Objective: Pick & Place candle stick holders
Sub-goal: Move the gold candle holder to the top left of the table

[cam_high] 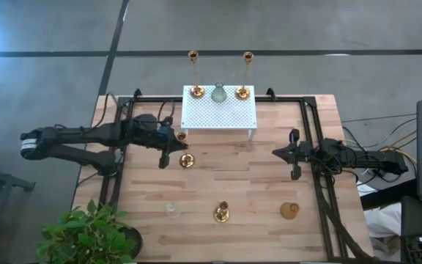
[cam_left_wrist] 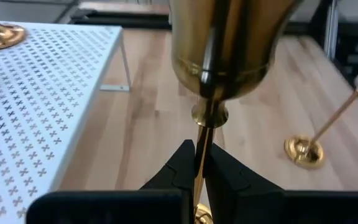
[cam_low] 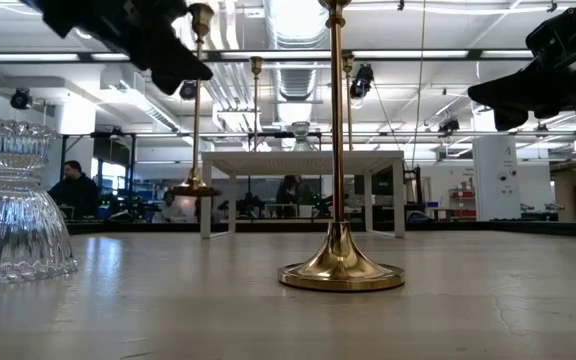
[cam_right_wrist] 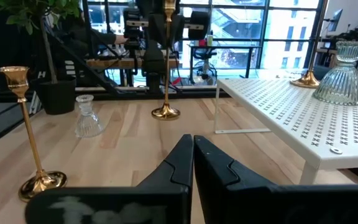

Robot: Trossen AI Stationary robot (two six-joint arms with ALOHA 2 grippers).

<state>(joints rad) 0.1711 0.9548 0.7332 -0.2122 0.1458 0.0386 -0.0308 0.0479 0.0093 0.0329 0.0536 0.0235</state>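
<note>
My left gripper (cam_high: pixel 171 144) is shut on a tall brass candle holder (cam_low: pixel 196 100) left of the table's middle, in front of the white perforated rack (cam_high: pixel 220 110). Its cup (cam_left_wrist: pixel 225 56) fills the left wrist view. Two tall brass holders (cam_high: pixel 195 73) (cam_high: pixel 245 73) and a glass one (cam_high: pixel 219 93) stand on the rack. On the table stand a glass holder (cam_high: pixel 172 210), a tall brass holder (cam_high: pixel 221 213) and a squat brass one (cam_high: pixel 290 210). My right gripper (cam_high: pixel 293 154) is shut and empty, above the table's right half. My left gripper pinches the thin stem (cam_left_wrist: pixel 201 152) of the brass holder between its two fingers (cam_left_wrist: pixel 179 168), just below the cup. The fingers come from the table's left and lie across the stem. The holder hangs about upright, its round base (cam_low: pixel 195 188) clear of the table.
A black frame (cam_high: pixel 310 147) runs round the table top. A potted plant (cam_high: pixel 86 235) stands at the near left corner. The brass holder (cam_low: pixel 340 150) and the glass one (cam_low: pixel 13 200) stand close to the low camera. People sit in the room beyond.
</note>
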